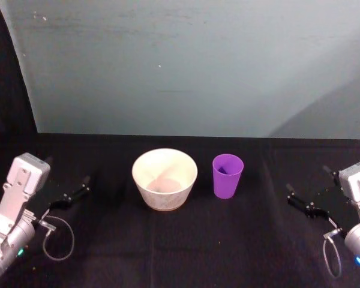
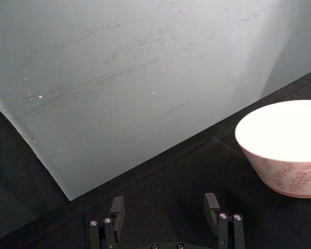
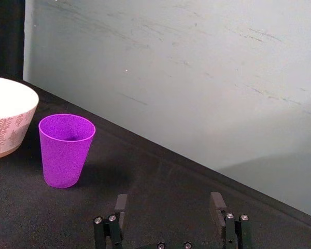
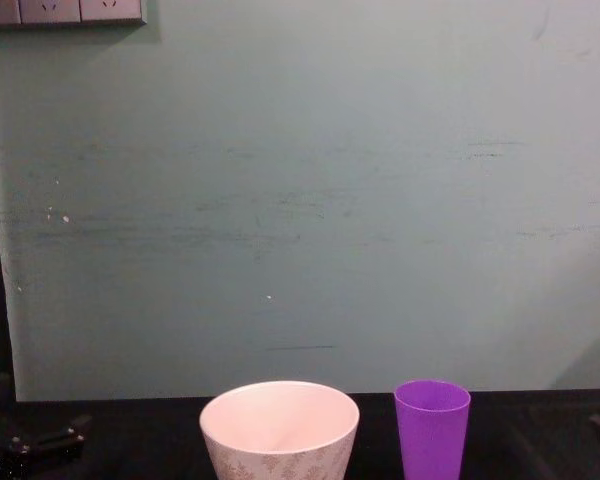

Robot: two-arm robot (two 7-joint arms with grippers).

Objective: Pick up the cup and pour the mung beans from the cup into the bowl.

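Cup stands upright mid-worktop, just right of the bowl and not touching it; what's inside the cup, can't tell. Right hand sits near the right edge, fingers spread, well apart from the cup. Left hand is at far left, spread too.
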